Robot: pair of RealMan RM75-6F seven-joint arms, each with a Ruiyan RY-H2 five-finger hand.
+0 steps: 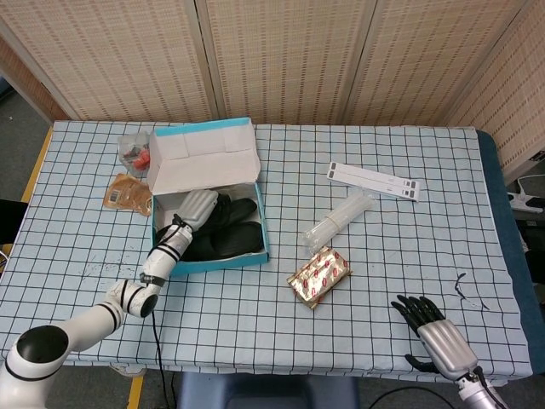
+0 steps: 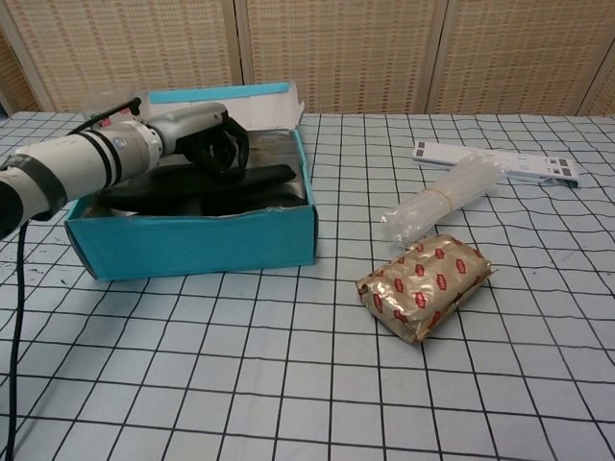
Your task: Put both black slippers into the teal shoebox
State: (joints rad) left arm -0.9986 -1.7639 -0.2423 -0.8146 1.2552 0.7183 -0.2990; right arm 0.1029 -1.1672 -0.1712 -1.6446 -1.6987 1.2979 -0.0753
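Reaching into the teal shoebox (image 1: 223,260) at the left of the table, the left hand (image 1: 197,207) is resting on the black slippers (image 1: 223,232), fingers curled down over them; whether it is actually gripping one I cannot tell. Both slippers are lying inside the box, side by side, toes pointing right. Box lid (image 1: 204,156) is standing open on the far side. Right hand (image 1: 433,328) is sitting near the table's near right edge, fingers spread, holding nothing. Lying right of the box: a gold-and-red foil packet (image 1: 319,276), a clear plastic-wrapped bundle (image 1: 339,221) just beyond it, and a white strip (image 1: 374,180) farther back. Sitting left of the box: a brown packet (image 1: 129,192) and a small clear container (image 1: 134,151) with red bits.
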